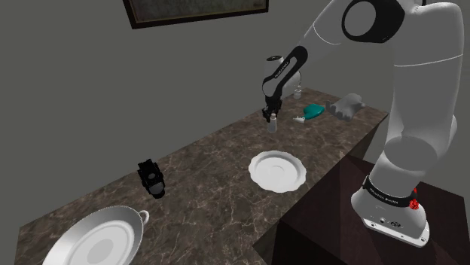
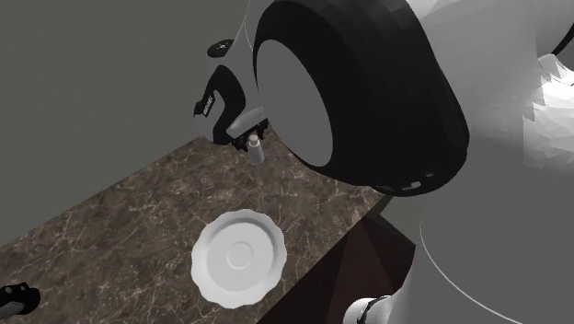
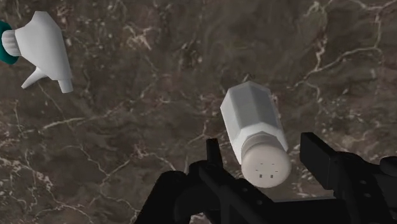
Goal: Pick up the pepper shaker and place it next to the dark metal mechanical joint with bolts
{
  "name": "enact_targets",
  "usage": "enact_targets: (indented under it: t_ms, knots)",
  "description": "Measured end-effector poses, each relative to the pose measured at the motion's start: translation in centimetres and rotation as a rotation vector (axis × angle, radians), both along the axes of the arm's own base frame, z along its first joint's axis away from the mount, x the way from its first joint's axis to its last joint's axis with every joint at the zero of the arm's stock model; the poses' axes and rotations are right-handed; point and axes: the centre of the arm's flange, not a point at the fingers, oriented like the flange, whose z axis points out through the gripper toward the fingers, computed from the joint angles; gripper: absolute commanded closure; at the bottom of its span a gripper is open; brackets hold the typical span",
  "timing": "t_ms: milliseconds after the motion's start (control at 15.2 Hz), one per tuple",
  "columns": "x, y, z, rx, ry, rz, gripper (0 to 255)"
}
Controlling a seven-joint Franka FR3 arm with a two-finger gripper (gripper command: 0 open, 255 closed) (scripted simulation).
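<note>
Wrist view: gripper (image 3: 262, 145) open, fingers (image 3: 214, 162) straddling pepper shaker (image 3: 253, 124), narrow gap each side, no contact seen, nothing held. Shaker white, perforated cap toward camera, apparently standing on dark marble counter (image 3: 127, 127); spray bottle (image 3: 43, 46) nearby. Shoulder view: dark mechanical joint (image 1: 152, 179) well apart toward view's lower left, white plate (image 1: 277, 171) off to one side. Judgement: grasp step in hand. Next move calls for closing on shaker body, lifting, carrying past plate, setting down beside joint.

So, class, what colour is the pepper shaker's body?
Pale grey-white; the pepper shaker shows best in the wrist view.
</note>
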Motion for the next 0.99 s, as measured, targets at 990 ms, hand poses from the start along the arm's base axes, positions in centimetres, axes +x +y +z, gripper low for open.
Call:
enact_targets:
  t_ms: [990]
  knots:
    - [0.0, 0.0, 2.5, 0.000, 0.000, 0.000, 255]
